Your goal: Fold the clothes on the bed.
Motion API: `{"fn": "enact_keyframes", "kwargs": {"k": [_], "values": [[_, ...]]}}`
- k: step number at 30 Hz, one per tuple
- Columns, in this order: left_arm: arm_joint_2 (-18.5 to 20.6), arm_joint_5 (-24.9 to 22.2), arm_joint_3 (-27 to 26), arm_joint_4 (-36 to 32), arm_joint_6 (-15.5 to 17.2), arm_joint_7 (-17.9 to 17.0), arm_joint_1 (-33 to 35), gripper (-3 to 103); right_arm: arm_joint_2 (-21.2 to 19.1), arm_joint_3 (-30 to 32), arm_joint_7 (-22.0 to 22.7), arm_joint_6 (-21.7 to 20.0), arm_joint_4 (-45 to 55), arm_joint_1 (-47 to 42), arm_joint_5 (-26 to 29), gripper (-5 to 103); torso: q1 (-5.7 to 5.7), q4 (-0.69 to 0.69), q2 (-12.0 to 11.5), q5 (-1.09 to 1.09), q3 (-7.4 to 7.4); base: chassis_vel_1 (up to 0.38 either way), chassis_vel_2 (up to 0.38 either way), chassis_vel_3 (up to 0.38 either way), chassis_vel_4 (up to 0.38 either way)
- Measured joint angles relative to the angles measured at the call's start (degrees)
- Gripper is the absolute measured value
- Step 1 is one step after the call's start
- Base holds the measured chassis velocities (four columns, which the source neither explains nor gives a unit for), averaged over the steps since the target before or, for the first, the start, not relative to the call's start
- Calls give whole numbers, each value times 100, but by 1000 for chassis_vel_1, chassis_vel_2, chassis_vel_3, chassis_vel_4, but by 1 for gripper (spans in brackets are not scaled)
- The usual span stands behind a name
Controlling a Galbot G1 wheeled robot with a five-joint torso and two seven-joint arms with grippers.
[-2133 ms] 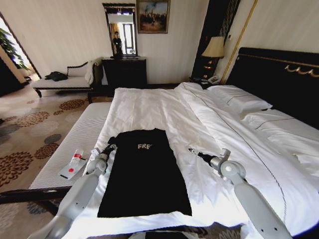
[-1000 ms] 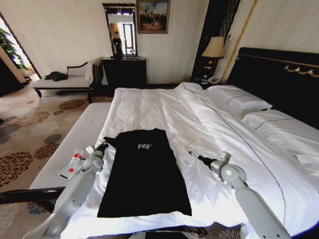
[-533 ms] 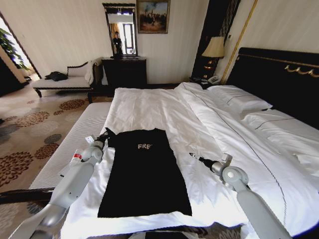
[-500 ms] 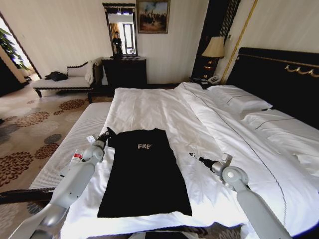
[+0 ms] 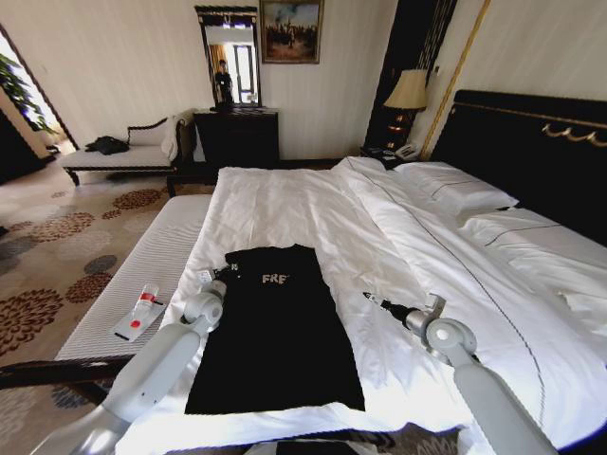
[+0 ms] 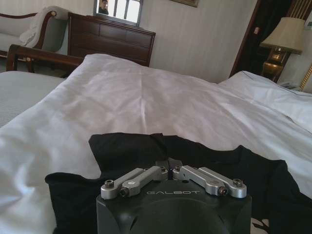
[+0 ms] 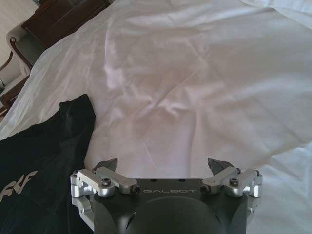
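The clothes are one black T-shirt point(image 5: 275, 327) with white chest lettering, lying flat on the white duvet of the bed point(image 5: 313, 204). My left gripper point(image 5: 228, 273) is over the shirt's left shoulder. In the left wrist view its fingers point(image 6: 168, 162) are shut just above the black fabric point(image 6: 126, 146); I cannot tell whether any cloth is pinched. The left sleeve point(image 6: 73, 187) is drawn inward over the shirt. My right gripper point(image 5: 370, 300) hovers open over bare duvet to the right of the shirt. In the right wrist view that gripper point(image 7: 163, 165) has nothing between its fingers, and the shirt point(image 7: 44, 151) lies off to one side.
A white ribbed bench point(image 5: 152, 261) runs along the bed's left side with a small red-and-white packet point(image 5: 139, 313) on it. White pillows point(image 5: 455, 190) and the dark headboard point(image 5: 531, 152) are at the right. A chaise point(image 5: 123, 156), a dresser point(image 5: 237, 137) and a lamp point(image 5: 408, 90) stand behind.
My left gripper moved from beyond the shirt's left sleeve rightward and nearer, onto the shoulder. The right gripper shifted only slightly. The shirt's left sleeve is now pulled in toward the body; the rest lies much as before.
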Motion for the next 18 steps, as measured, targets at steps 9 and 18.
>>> {"fn": "enact_keyframes", "kwargs": {"k": [9, 18], "values": [[-105, 106, 389, -150, 52, -97, 15, 0, -38, 83, -31, 3, 26, -65, 17, 100, 0, 0, 0, 0, 0, 0, 0, 0, 0], [-54, 349, 706, -218, 59, -56, 132, 0, -33, 76, -48, 10, -26, -49, 11, 100, 0, 1, 0, 0, 0, 0, 0, 0, 0]]}}
